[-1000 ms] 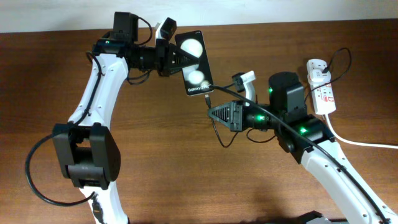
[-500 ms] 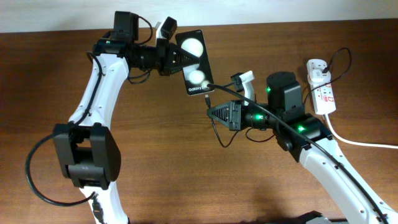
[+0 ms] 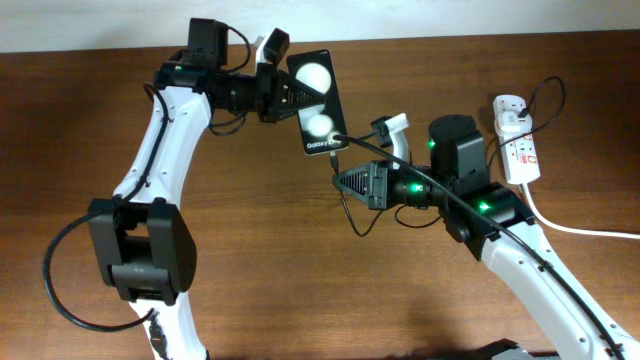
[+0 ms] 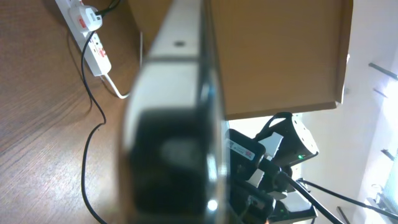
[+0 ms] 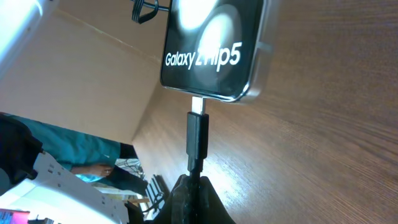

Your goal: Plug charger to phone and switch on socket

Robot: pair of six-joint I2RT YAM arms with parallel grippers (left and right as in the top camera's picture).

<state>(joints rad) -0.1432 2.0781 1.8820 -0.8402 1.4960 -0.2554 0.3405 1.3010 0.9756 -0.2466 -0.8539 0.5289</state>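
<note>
The wooden table (image 3: 90,120) carried both arms. The left arm reached toward the far edge and the right arm came in from the near right corner. The socket (image 3: 520,150) lay flat near the right edge toward the far corner, its long axis running far to near. A plug sat in its far end and its thick white cord (image 3: 590,230) trailed off to the right. Whether its switch was on could not be told.

The phone (image 3: 318,102) was raised off the table near the middle of the far edge. The left gripper (image 3: 285,95) was clenched on its left side. Its long axis ran far to near, and the short end with the white text faced the right arm.

The right gripper (image 3: 345,183) sat just to the near side of that short end, well apart from the socket. Its jaws were clamped on the charger (image 3: 400,160) just behind the connector (image 5: 198,134).

In the right wrist view the connector stood in line with the phone's long axis. Its metal tip met the port in the middle of the short end. A band of bare metal showed between the black plug body and the phone. I judged it not fully seated, so the coming move was a straight push along that axis. The right arm was the nearer one to the socket for the switch afterwards.
</note>
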